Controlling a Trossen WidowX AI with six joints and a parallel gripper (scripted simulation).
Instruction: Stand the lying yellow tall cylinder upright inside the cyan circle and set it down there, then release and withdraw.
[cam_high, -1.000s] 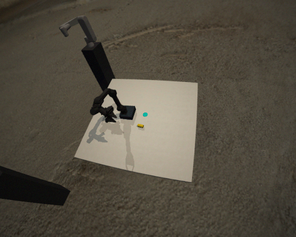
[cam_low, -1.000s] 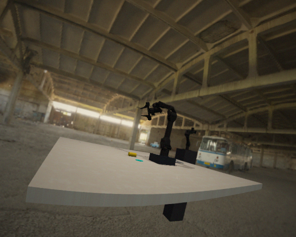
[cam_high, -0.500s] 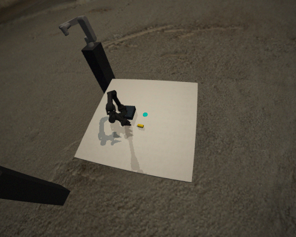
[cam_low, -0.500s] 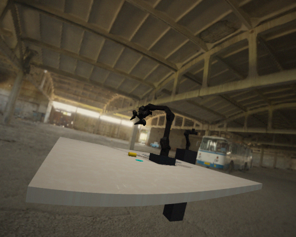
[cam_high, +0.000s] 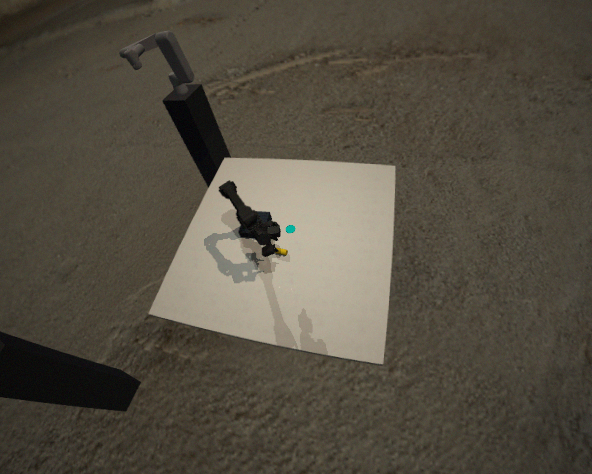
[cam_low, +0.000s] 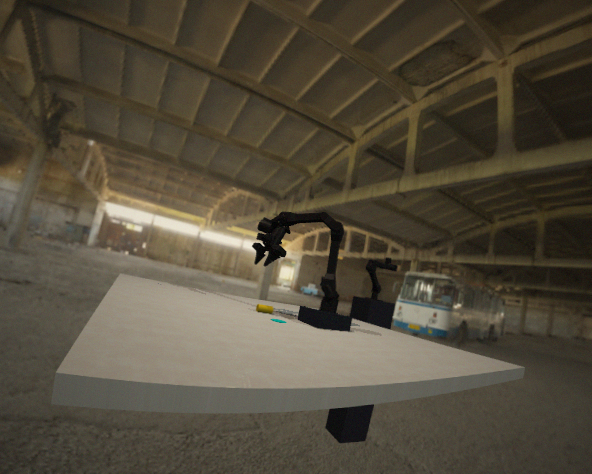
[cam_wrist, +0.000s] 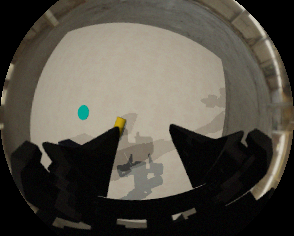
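The yellow cylinder lies on its side on the pale table top. The cyan circle is a flat disc on the table, a short way from the cylinder, with nothing standing on it. My gripper is open and empty, high above the table and pointing down, roughly over the cylinder. In the wrist view the left fingertip covers the cylinder's near end. In the top view the arm hides part of the cylinder.
My arm's dark base stands on the table near the circle. A grey arm on a dark pedestal stands beyond the table's edge. Another dark pedestal is at the lower left. Arm shadows fall across the table.
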